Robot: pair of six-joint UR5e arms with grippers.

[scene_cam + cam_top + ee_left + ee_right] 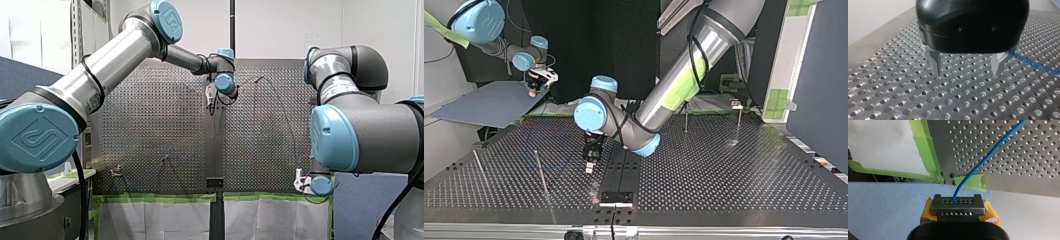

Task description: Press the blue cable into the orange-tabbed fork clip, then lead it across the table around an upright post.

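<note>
The blue cable runs from my right gripper out over the perforated table. That gripper, with yellow pads, is shut on the cable's end and hangs beyond the table's corner, at the top view's far left. My left gripper stands open just above the table near its middle, with nothing between its metal fingers. A stretch of the blue cable lies on the table beside it. A small clip with a post stands at the top view's far right.
Several thin upright posts rise from the table: two at the top view's left and one further back. A black strip runs down the table's middle. A blue-grey board and green tape border the right gripper's corner.
</note>
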